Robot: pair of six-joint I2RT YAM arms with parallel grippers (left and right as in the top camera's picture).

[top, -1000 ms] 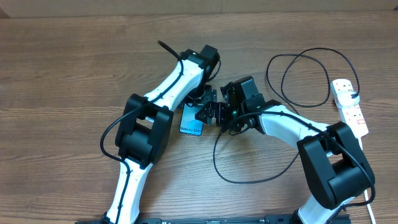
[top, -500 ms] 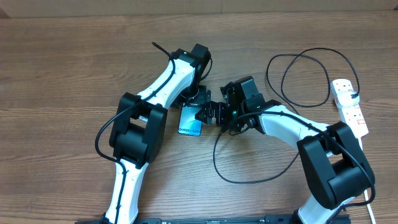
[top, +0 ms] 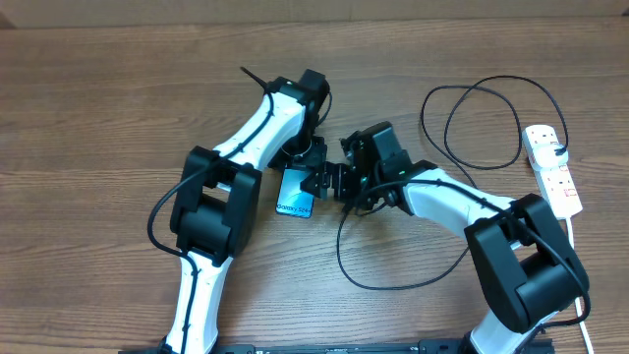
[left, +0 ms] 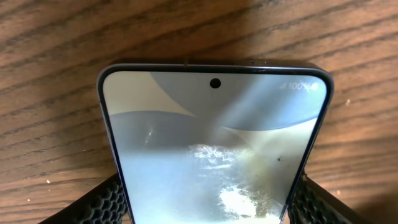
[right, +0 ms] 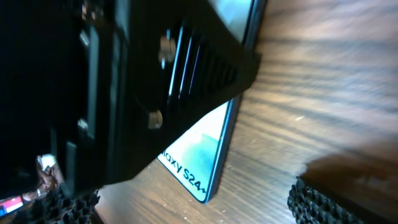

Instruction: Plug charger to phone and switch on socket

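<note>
**Table** [top: 98, 118]: matt brown wood grain, with streaks running left to right.

**The phone** [top: 295, 195]: a slim, flat rectangle with a glossy glass face, a dark rim and rounded corners. It lies at the centre of the table, between the two arms. In the left wrist view, the lit screen is pale blue-grey. It has a small round camera hole near its top edge and patches of glare. In the right wrist view, the lettering "S24+" shows at one corner.

**Left claw** [left: 211, 208]: part open and closing on the phone. Its black pads [left: 112, 200] have a honeycomb mesh texture and are at the two long edges, not yet gripping.

**Right claw** [top: 324, 183]: just right of the phone and facing it. The jaws stand apart. The meshed pads [right: 323, 199] sit at either side of the wrist view, and nothing gripped shows between them.

**The charger** [top: 340, 251]: a thin, round black cable lying in loose curves. One loop lies on the near side beneath the right arm. A larger oval loop lies far right. The plug tip cannot be located.

**The socket** [top: 552, 169]: a white oblong plastic strip with red switches. It sits at the right edge of the table, well apart from the phone. A white cord [top: 580, 313] trails from it toward the near edge.
</note>
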